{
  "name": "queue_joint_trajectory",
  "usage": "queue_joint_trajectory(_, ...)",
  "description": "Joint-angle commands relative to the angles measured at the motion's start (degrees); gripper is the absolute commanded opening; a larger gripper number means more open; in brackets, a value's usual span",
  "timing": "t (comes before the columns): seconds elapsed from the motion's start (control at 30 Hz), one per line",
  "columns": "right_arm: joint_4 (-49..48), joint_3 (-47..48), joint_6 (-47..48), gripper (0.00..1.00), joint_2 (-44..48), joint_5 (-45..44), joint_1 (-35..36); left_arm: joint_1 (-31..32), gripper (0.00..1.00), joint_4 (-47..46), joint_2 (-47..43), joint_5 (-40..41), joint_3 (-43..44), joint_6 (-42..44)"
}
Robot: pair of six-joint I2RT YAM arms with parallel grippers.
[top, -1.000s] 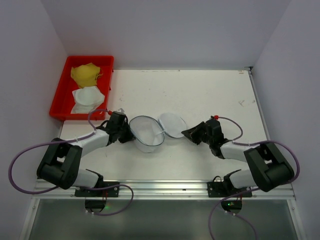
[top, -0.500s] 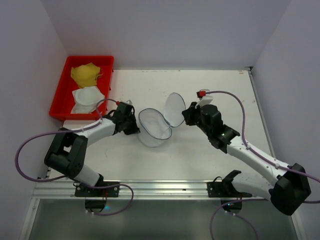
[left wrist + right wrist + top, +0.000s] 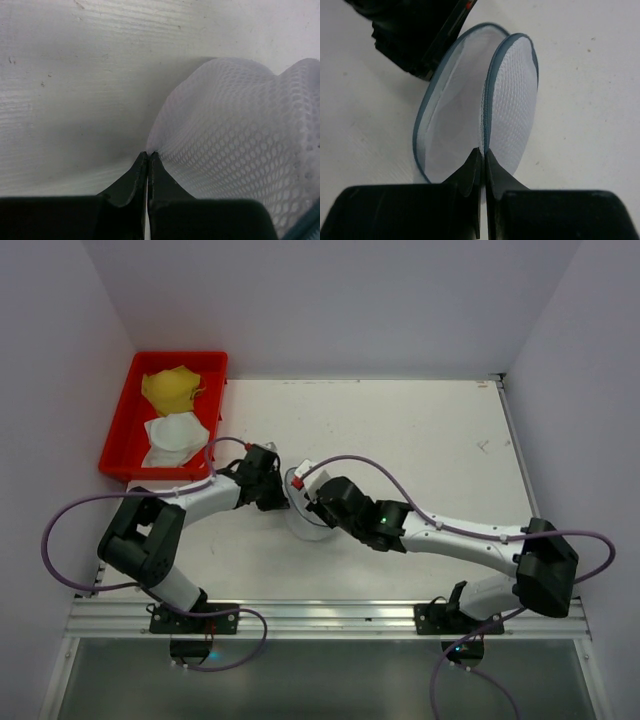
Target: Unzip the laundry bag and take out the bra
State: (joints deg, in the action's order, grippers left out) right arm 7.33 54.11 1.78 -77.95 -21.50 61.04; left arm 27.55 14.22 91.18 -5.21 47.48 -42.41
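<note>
The laundry bag (image 3: 303, 528) is white mesh with dark rims and lies mid-table, mostly hidden under my right arm. In the right wrist view it stands open: the lid (image 3: 515, 95) is raised beside the body (image 3: 452, 115), and no bra shows inside. My right gripper (image 3: 484, 151) is shut on the lid's zip rim; it also shows in the top view (image 3: 310, 508). My left gripper (image 3: 149, 153) is shut on the bag's mesh wall (image 3: 240, 135), at the bag's left side (image 3: 282, 498).
A red tray (image 3: 118, 435) stands at the back left and holds a yellow cup-shaped garment (image 3: 170, 388) and a white one (image 3: 172, 436). The right arm (image 3: 460, 537) reaches from the front right to the bag. Walls close in the left, back and right.
My right arm has swung left across the table, lifting the lid from flat on the right and carrying it over the bag. My left gripper has shifted slightly right, still holding the mesh.
</note>
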Motion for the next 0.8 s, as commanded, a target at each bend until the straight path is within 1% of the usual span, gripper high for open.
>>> queue_joint_trajectory(0.0,3.82,4.77,3.84,0.0,-3.94,0.31,3.38,0.49,0.0,-3.4,-0.3,-0.68,0.42,-0.3)
queue_joint_trajectory(0.13,3.65,6.18,4.37,0.0,-8.6,0.93,7.16,0.57,0.0,-5.16,-0.47,-1.38,-1.51,-1.09)
queue_joint_trajectory(0.23,4.0,7.59,3.76,0.0,-11.51,2.15,8.39,0.57,0.0,-6.04,-0.3,-1.82,-3.09,-1.53)
queue_joint_trajectory(0.43,3.04,8.3,2.35,0.01,-14.06,8.83,8.49,0.57,0.0,-7.36,-2.67,-1.38,-5.82,-2.76)
queue_joint_trajectory(0.57,3.47,8.64,1.21,0.02,-17.75,10.94,8.57,0.49,0.0,-7.1,-5.3,-0.68,-7.14,-3.11)
queue_joint_trajectory(0.77,2.69,6.98,0.06,0.0,-19.43,12.62,8.49,0.31,0.0,-3.76,-7.68,1.69,-7.76,-2.68)
